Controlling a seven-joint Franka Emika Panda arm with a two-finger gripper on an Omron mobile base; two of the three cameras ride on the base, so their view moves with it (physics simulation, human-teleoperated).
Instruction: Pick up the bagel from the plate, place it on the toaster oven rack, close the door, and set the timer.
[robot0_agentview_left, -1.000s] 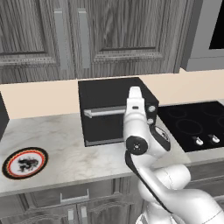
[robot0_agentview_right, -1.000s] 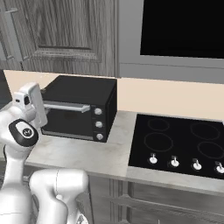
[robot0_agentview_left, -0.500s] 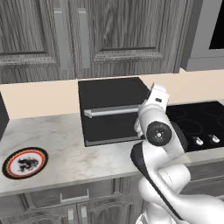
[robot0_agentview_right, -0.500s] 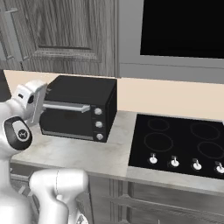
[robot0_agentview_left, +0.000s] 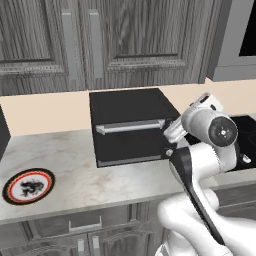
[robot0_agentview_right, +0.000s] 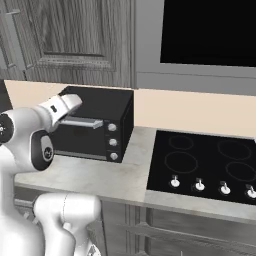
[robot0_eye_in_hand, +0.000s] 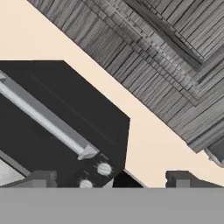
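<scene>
— On the counter at the far left the plate (robot0_agentview_left: 28, 185) sits alone; I can't make out the bagel on it.
— And the gripper (robot0_eye_in_hand: 109, 178)?
— Spread wide, empty, up by the oven's knobs (robot0_eye_in_hand: 104, 169); door (robot0_agentview_left: 131, 140) shut.
— So the bagel's already in the oven: next likely means setting the timer by its knob.

A pale marble counter (robot0_agentview_left: 100, 185) ran under grey wooden cabinets (robot0_agentview_left: 125, 40). Behind the counter was a cream wall (robot0_agentview_right: 200, 112). A black stovetop (robot0_agentview_right: 205, 167) sat in the counter, with a dark microwave (robot0_agentview_right: 210, 30) above it.
</scene>
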